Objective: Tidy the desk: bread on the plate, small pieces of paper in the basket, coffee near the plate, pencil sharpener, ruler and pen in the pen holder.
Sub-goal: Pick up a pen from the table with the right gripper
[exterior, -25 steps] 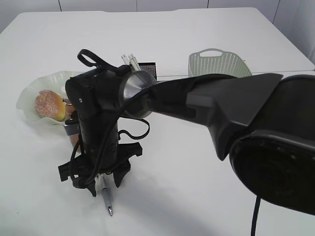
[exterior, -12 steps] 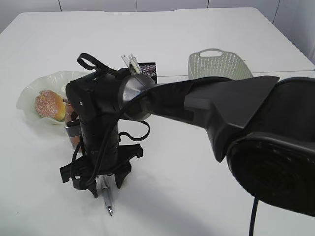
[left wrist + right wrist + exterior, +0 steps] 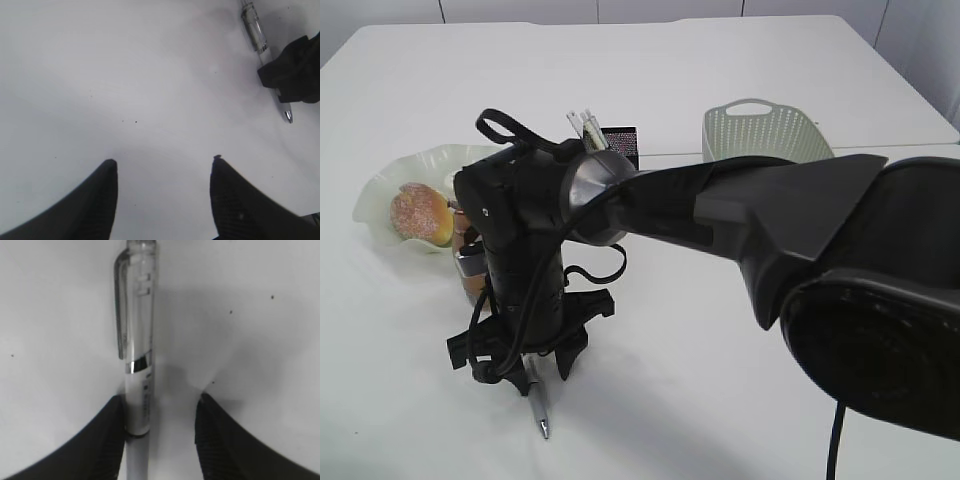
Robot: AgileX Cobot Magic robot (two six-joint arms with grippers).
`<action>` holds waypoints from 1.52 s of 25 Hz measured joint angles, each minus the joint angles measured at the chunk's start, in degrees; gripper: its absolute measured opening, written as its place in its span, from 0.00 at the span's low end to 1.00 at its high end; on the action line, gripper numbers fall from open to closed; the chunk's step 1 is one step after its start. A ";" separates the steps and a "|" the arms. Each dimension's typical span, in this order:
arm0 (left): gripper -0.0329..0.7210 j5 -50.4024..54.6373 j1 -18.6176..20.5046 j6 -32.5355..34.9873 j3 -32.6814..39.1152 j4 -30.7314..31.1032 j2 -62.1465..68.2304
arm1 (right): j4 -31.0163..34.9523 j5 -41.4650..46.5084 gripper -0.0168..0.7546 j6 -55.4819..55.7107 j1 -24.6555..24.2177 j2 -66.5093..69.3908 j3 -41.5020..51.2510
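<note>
Down on the bench (image 3: 740, 90), the right tool (image 3: 159, 412) stands spread astride the pen (image 3: 138, 365), one finger touching its barrel, no pinch yet. The left tool (image 3: 162, 192) hangs spread and empty nearby. Beyond, bread (image 3: 420, 212) sits on the plate (image 3: 380, 190).

Staged desk in a lab-like room: a plain white surface (image 3: 740, 60) carrying a pen holder (image 3: 620, 143), pen (image 3: 538, 405), basket (image 3: 765, 132) and a plate (image 3: 385, 190) with bread (image 3: 420, 212), against pale panelled walls.
</note>
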 joint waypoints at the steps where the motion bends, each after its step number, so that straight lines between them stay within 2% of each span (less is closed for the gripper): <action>1: 0.62 0.00 0.00 0.00 0.00 0.00 0.00 | 0.00 0.00 0.45 0.09 0.00 0.00 0.00; 10: 0.62 -0.08 0.00 0.00 0.00 0.00 0.00 | 0.00 -0.13 0.16 0.23 0.00 0.00 0.00; 12: 0.62 -0.08 0.00 0.00 0.00 0.00 0.00 | 0.00 -0.13 0.13 0.23 0.00 0.00 0.00; 19: 0.62 -0.08 0.00 0.00 0.00 0.00 0.00 | -0.87 -0.13 0.11 0.23 0.00 0.00 -0.12; 22: 0.62 -0.08 0.00 0.00 0.00 0.00 0.00 | -0.02 -0.13 0.11 -3.23 -0.24 0.00 -0.12; 29: 0.62 -0.12 0.00 0.00 0.00 0.00 0.00 | 9.34 -0.13 0.11 -13.86 -3.00 0.00 -0.12; 33: 0.62 -0.21 0.00 0.00 0.00 0.00 0.00 | 11.09 -0.13 0.11 -18.64 -4.83 -1.48 -0.12; 38: 0.62 -0.21 0.00 0.00 0.00 0.00 0.00 | 18.17 0.03 0.11 -24.67 -9.42 -4.53 -0.12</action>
